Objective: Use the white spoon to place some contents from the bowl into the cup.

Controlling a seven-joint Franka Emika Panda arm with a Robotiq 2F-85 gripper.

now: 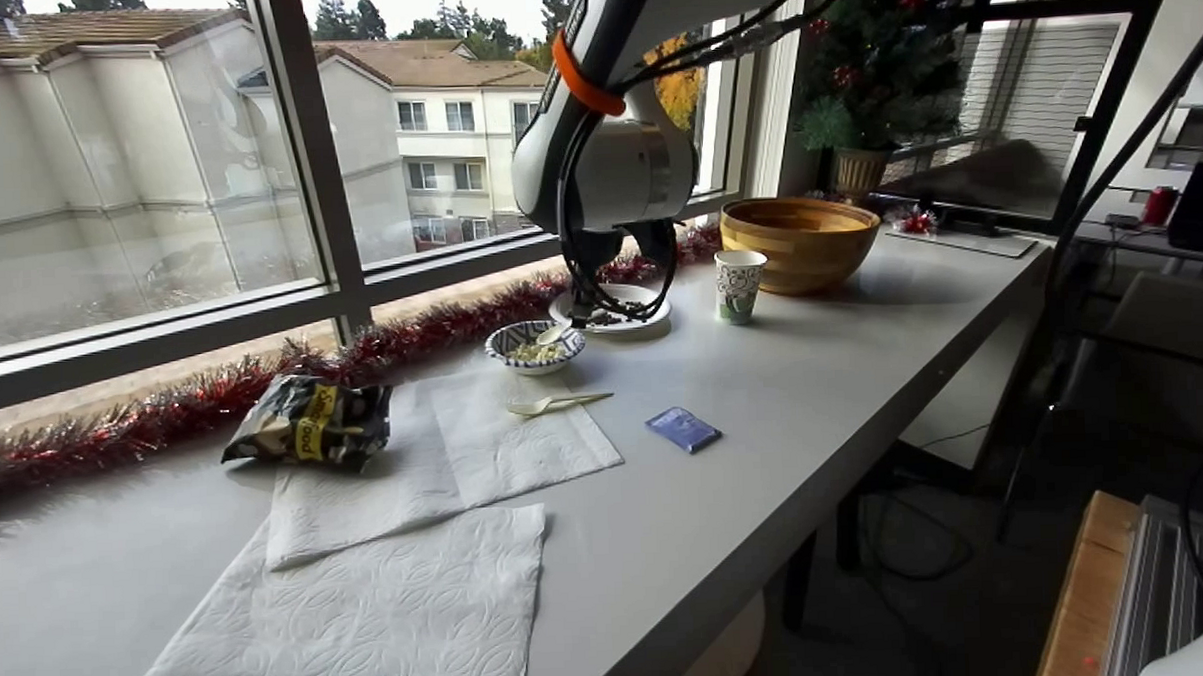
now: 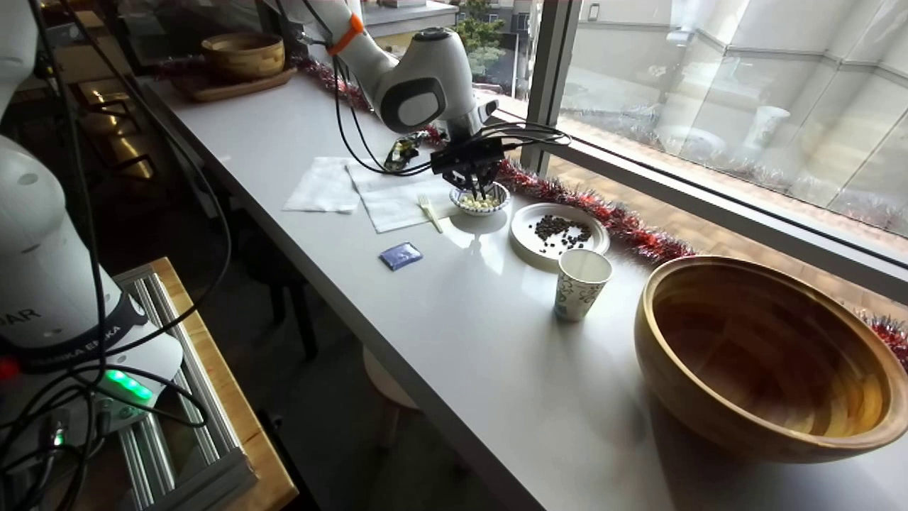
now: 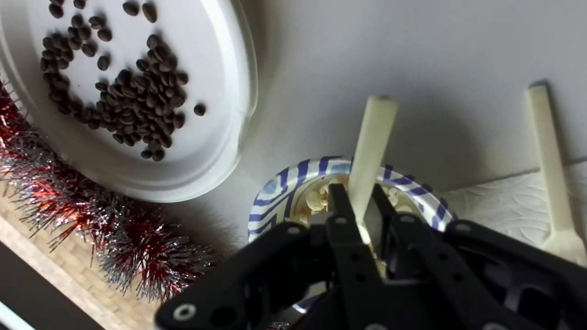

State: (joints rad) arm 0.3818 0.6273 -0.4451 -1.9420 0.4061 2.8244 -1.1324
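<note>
The white spoon (image 3: 371,142) stands tilted in the small bowl (image 3: 270,201), its handle end rising past the rim; it also shows in an exterior view (image 1: 551,335). The bowl has a blue-striped rim and holds popcorn-like pale bits; it shows in both exterior views (image 1: 507,352) (image 2: 461,207). My gripper (image 3: 358,188) is over the bowl with one finger on each side of the spoon handle, a narrow gap between them; whether they press on it is unclear. It shows in an exterior view (image 2: 479,194). The cup (image 2: 582,287), patterned paper, stands upright beyond the plate (image 2: 528,248), also here (image 1: 738,288).
The white plate holds dark coffee beans. A large wooden bowl (image 2: 709,397) stands beyond the cup. A second pale utensil (image 3: 550,165) lies on paper towels (image 1: 400,595). A blue packet (image 1: 684,429), a snack bag (image 1: 309,423) and red tinsel (image 3: 105,229) lie on the table.
</note>
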